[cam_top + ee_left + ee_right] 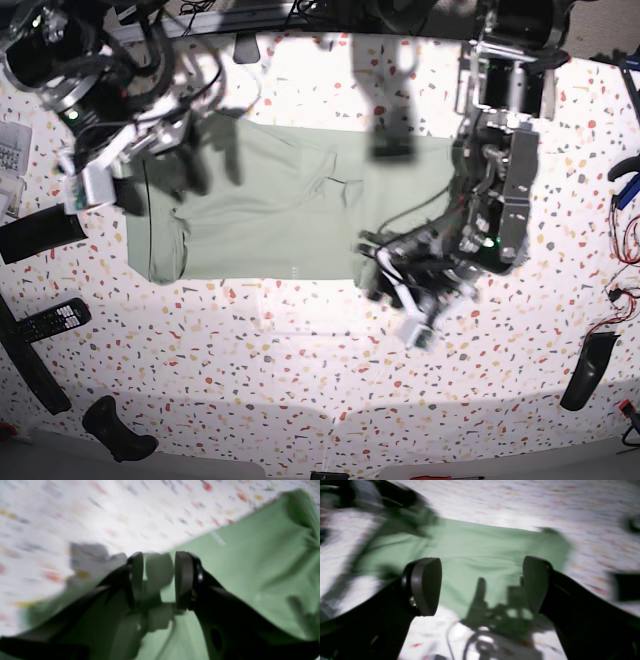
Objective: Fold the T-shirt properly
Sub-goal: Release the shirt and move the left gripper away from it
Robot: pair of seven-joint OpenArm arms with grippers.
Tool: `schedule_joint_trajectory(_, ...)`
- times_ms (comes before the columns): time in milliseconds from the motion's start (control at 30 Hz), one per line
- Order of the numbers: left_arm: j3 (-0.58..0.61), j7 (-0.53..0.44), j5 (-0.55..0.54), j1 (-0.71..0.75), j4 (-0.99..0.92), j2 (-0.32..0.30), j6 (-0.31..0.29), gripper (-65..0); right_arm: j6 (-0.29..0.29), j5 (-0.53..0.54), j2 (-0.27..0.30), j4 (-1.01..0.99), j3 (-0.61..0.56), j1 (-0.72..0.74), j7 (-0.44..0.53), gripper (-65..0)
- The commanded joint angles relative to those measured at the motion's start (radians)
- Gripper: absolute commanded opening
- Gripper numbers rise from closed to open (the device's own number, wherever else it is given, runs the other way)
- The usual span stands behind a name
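Left wrist view: the left gripper (158, 580) stands with a narrow gap between its black pads. Blurred grey-green shapes show in that gap, and whether cloth is pinched there cannot be told. The shirt (250, 562) fills the right and lower part of the picture. Its straight edge runs diagonally up to the right, with the speckled table (100, 510) bare beyond it. A faint white mark (218, 539) sits just inside that edge. The cloth bunches at the far right.

Right wrist view: the right gripper (482, 585) is spread wide, nothing between its pads, above the shirt (475, 545). The shirt's far edge is straight, with open table (520, 502) behind it. The near edge ends below the pads, where the arm's shadow falls. The shirt's left end is rumpled under a dark blurred shape.

Base view: the shirt (270, 215) lies spread flat mid-table, its lower edge straight. The right gripper (125, 175) hangs by the shirt's left end, where a narrow strip is turned over. The left gripper (400, 290) is at the lower right corner. Table (300, 340) in front of the shirt is open. A remote (55, 320) and other dark tools lie along the left and right borders, well apart from the cloth.
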Motion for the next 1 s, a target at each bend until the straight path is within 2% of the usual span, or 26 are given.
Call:
schedule_joint_trajectory(0,-0.004,-0.031,0.021,-0.027,0.057,-0.018,0.001,-45.6,-0.021,-0.006,0.006,0.018,0.021,0.014,0.035,-17.4)
schedule_joint_trajectory(100,-0.004,-0.012,0.038,-0.027,0.148,-0.095,0.023,-45.6,-0.050,-0.051,0.006,0.018,0.088,0.053,0.026,-17.4)
schedule_joint_trajectory(233,-0.015,-0.017,0.025,-0.027,0.209,-0.225,0.138,-45.6,-0.049,-0.048,0.005,0.018,0.159,0.101,-0.034,-17.4)
schedule_joint_trajectory(300,-0.042,-0.016,-0.048,-0.027,0.219,-0.292,0.175,-45.6,-0.049,-0.051,0.006,0.018,0.181,0.110,-0.034,-17.5)
schedule_joint_trajectory(400,-0.101,-0.008,-0.220,-0.026,0.220,-0.380,0.181,-45.6,-0.041,-0.051,0.006,-0.006,0.187,0.121,-0.034,-17.5)
schedule_joint_trajectory(500,-0.174,0.006,-0.295,-0.020,0.220,-0.420,0.132,-45.6,-0.021,-0.050,0.011,-0.120,0.186,0.143,-0.034,-17.5)
schedule_joint_trajectory(633,-0.257,0.044,-0.399,0.005,0.225,-0.423,0.067,-45.6,-0.018,-0.050,0.056,-0.312,0.186,0.200,-0.034,-17.5)
schedule_joint_trajectory(800,-0.258,0.031,-0.387,0.043,0.263,-0.370,0.037,-45.6,-0.018,-0.048,0.142,-0.519,0.185,0.282,-0.035,-17.5)
schedule_joint_trajectory(967,-0.258,0.015,-0.365,0.040,0.315,-0.323,0.037,-45.6,-0.019,-0.016,0.214,-0.658,0.142,0.319,-0.037,-17.5)
